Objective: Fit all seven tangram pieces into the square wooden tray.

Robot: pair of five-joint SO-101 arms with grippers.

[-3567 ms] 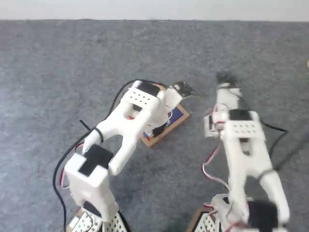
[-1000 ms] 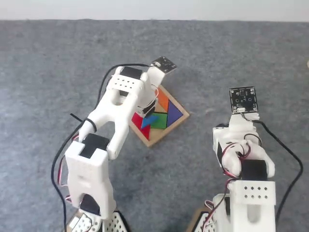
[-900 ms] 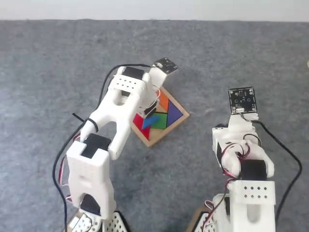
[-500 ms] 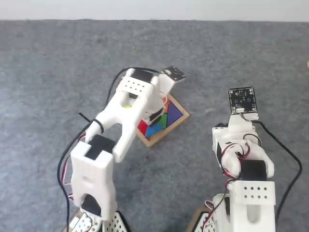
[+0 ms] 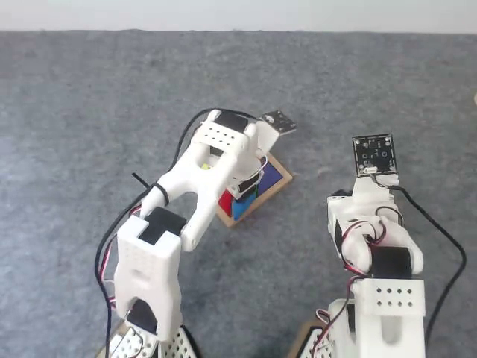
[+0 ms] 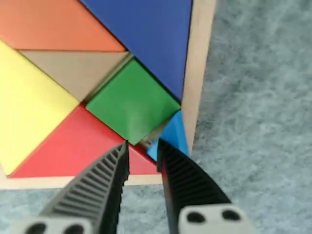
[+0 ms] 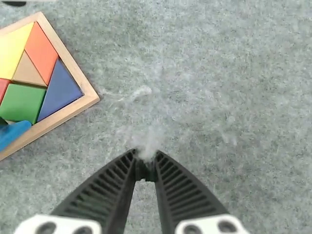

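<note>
The square wooden tray holds orange, dark blue, tan, yellow and red pieces and a green square. A light blue piece lies tilted at the tray's corner beside the green square, resting partly on the rim. My left gripper hangs just above that corner, its fingers a narrow gap apart and holding nothing. In the right wrist view the light blue piece juts over the tray edge. My right gripper is shut and empty over bare carpet, well away from the tray.
Grey carpet covers the table around the tray. In the high view one arm leans over most of the tray, and the other arm is folded back at the lower right. Both arm bases stand at the near edge.
The arm over the tray has swung right, now covering more of the pieces. The other arm was stretched out 3.6 s ago, then folded back, and has kept still through the last second.
</note>
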